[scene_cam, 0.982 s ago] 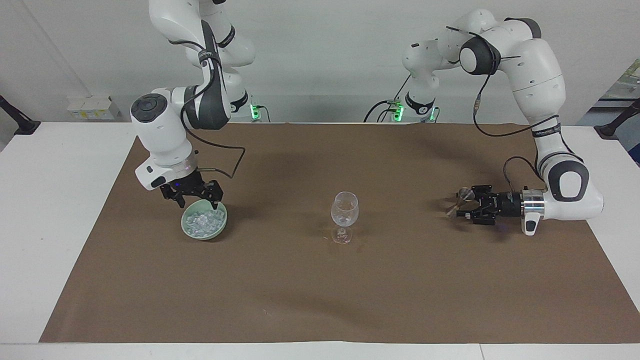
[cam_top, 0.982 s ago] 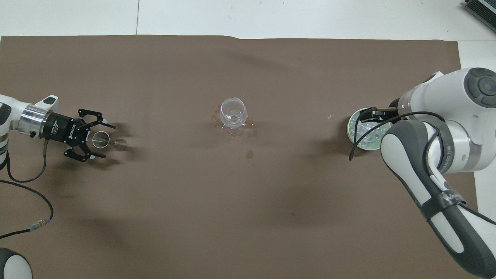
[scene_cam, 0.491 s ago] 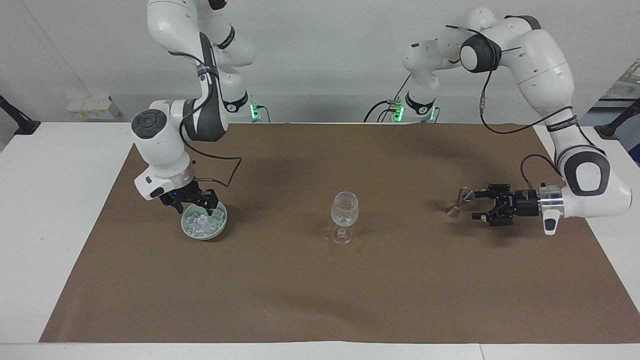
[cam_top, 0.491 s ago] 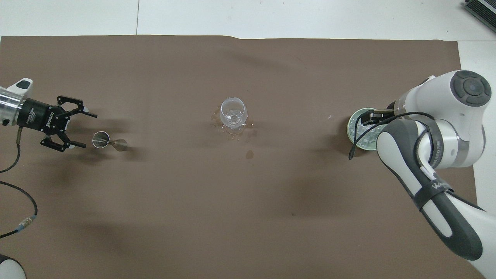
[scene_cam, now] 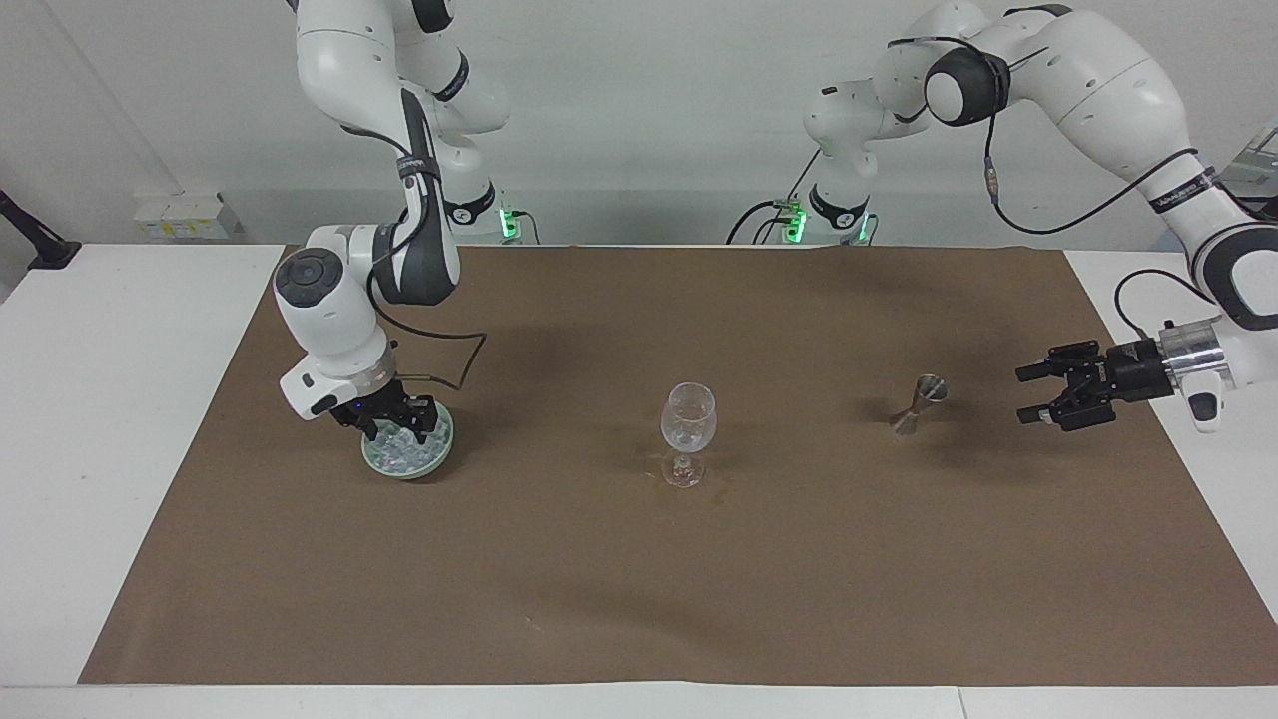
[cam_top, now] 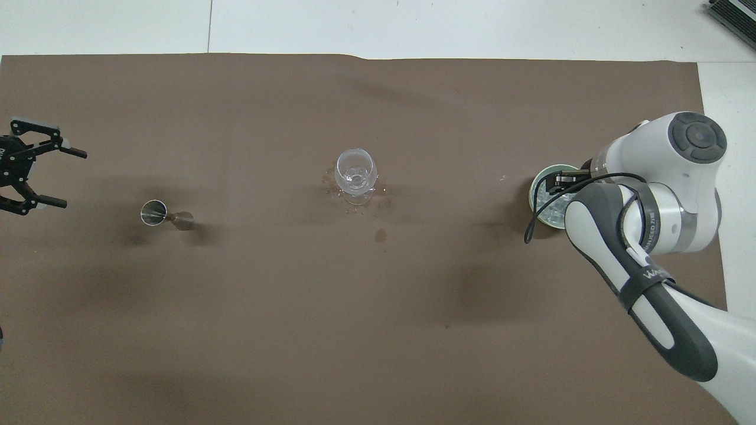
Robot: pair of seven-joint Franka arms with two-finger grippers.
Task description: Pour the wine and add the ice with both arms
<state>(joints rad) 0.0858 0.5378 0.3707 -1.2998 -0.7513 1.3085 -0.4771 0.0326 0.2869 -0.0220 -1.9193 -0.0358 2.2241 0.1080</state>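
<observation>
Brown-covered tabletop (scene_cam: 639, 559), right gripper (scene_cam: 394, 427) down in ice (scene_cam: 399, 447), closure indiscernible, left gripper (scene_cam: 1033, 392) open at jigger's (scene_cam: 919, 404) 9 o'clock.

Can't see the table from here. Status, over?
Left hand open, over the mat, clear of the jigger. Right hand down in the ice in the green bowl. Wine glass unobstructed.

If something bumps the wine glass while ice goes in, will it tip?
Probably easily: the wine glass stands on a thin stem over a small foot, its bowl wider up top. It looks thin and clear, so likely fragile. The wet spots around its foot may let it slide.
</observation>
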